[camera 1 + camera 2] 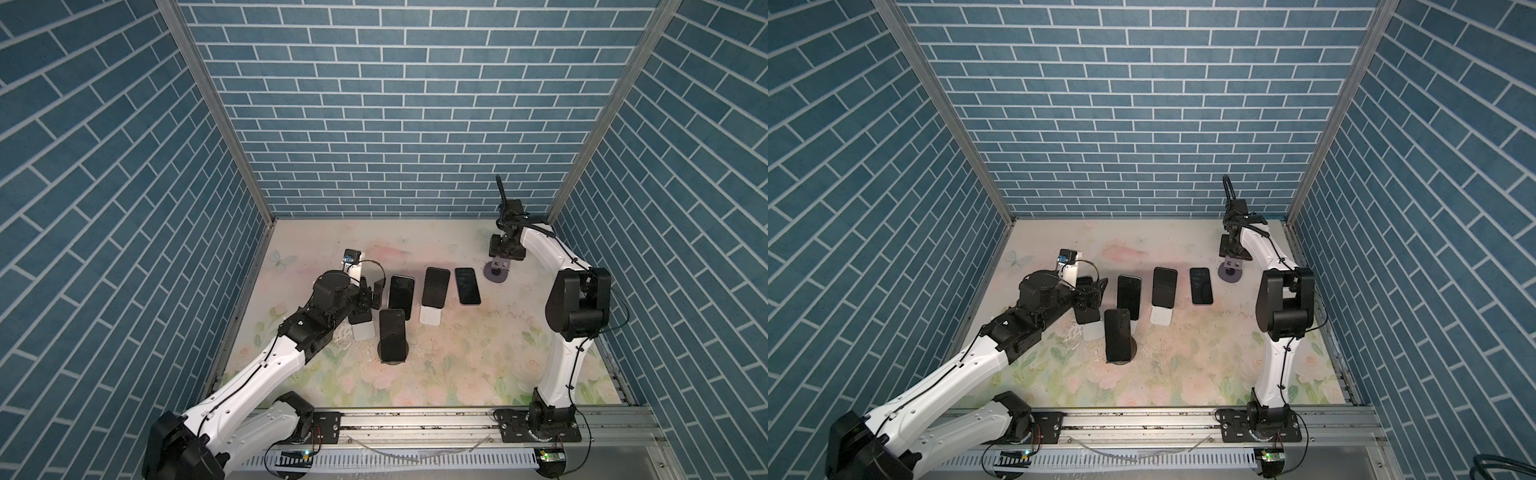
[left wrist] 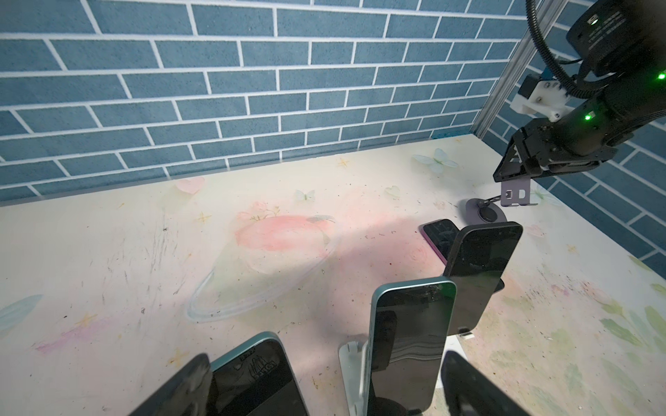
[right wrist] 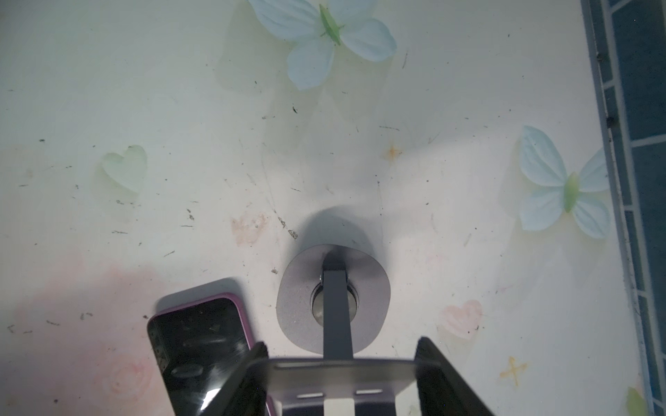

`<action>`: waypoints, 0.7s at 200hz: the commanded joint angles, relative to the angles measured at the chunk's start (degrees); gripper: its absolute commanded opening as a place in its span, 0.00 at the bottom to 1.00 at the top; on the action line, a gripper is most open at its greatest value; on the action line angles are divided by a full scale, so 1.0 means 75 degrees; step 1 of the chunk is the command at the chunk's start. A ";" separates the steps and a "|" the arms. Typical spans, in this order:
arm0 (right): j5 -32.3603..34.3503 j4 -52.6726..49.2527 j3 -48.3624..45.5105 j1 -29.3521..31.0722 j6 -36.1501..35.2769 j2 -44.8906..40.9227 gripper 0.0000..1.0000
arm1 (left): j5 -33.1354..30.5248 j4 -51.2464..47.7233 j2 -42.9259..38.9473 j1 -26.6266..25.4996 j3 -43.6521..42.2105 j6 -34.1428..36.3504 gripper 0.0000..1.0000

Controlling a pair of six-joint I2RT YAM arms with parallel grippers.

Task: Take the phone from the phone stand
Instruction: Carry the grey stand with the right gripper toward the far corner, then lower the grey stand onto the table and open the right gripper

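Left pincer gapes wide, empty, over the propped phone at the tabletop's nine o'clock, seemingly poised to lift it; right pincer clamps the bare grey stand at two o'clock, probably setting it down

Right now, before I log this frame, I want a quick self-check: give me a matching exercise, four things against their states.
1 left gripper
2 right gripper
3 purple-edged phone
4 grey stand

A flat on the table
B jaws wide open
C shut on the grey stand
D holds no phone

Pairs: 1-B, 2-C, 3-A, 4-D
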 commanded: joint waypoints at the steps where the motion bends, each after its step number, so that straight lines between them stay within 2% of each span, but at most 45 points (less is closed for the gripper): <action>1: -0.0019 -0.0280 0.0390 -0.0033 -0.0305 0.0226 0.52 | -0.0091 -0.0068 0.0054 0.0033 0.0228 0.0110 1.00; 103: -0.0088 -0.0309 0.0344 -0.0033 -0.0285 0.0435 0.56 | -0.0091 -0.0005 0.0218 0.0031 0.0259 0.0137 1.00; 140: 0.0016 -0.0304 0.0343 -0.0033 -0.0251 0.0373 0.68 | -0.0085 -0.0010 0.0221 0.0033 0.0248 0.0150 1.00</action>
